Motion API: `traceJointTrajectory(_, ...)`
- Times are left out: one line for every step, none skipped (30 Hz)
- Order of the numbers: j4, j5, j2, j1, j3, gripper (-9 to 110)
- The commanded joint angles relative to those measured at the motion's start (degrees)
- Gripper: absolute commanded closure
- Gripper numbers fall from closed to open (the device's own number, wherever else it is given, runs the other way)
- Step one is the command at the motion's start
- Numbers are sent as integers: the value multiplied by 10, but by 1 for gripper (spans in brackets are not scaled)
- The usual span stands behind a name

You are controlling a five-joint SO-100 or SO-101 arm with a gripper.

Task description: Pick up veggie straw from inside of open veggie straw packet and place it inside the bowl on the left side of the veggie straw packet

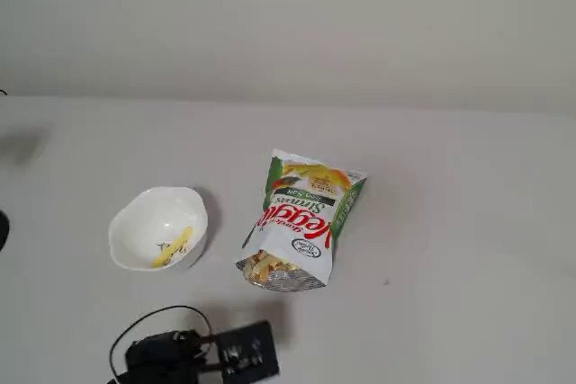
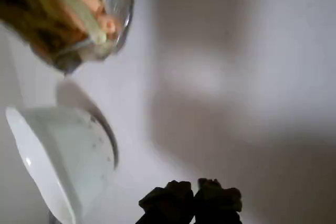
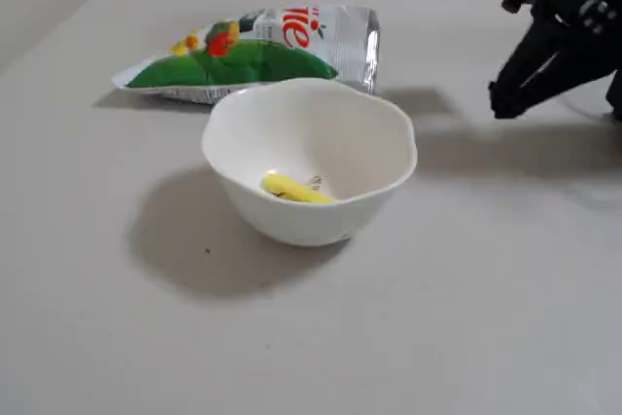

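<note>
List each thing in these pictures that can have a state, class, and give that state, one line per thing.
veggie straw packet: lying flat, mouth open, straws inside
bowl: upright, holding one straw
veggie straw: lying in the bowl's bottom
gripper: shut, empty, clear of bowl and packet

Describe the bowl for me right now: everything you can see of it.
The bowl is small, white and glossy, ceramic by the look of it, with a wavy scalloped rim. It stands upright on the pale table, apart from the snack bag and the gripper. Inside, one yellow veggie straw lies on the bottom beside a small dark drawing. In a fixed view the bowl sits left of the bag; the wrist view shows only its blurred rim and side. Nothing else touches it.
</note>
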State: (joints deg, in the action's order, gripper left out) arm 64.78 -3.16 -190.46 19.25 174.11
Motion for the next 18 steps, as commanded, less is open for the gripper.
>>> traceJointTrajectory(-13, -39, -2, -35, 1, 101)
traceJointTrajectory(-12, -43, -2, -39, 1, 101)
traceJointTrajectory(-12, -47, -2, -42, 1, 101)
traceJointTrajectory(-11, -51, -1, -46, 1, 101)
traceJointTrajectory(-11, -57, -1, -50, 1, 101)
traceJointTrajectory(-11, -61, -1, -54, 1, 101)
traceJointTrajectory(-11, -63, -1, -56, 1, 101)
traceJointTrajectory(-11, -64, -1, -57, 2, 101)
traceJointTrajectory(-11, -64, -1, -57, 2, 101)
traceJointTrajectory(-11, -64, -1, -57, 2, 101)
traceJointTrajectory(-11, -64, -1, -57, 2, 101)
traceJointTrajectory(-12, -64, -1, -60, 2, 101)
traceJointTrajectory(-14, -69, -1, -67, 2, 101)
traceJointTrajectory(-14, -74, -1, -71, 3, 101)
traceJointTrajectory(-13, -80, -1, -76, 3, 101)
traceJointTrajectory(-13, -82, -1, -78, 3, 101)
traceJointTrajectory(-13, -83, -1, -79, 3, 101)
traceJointTrajectory(-12, -83, -1, -79, 3, 101)
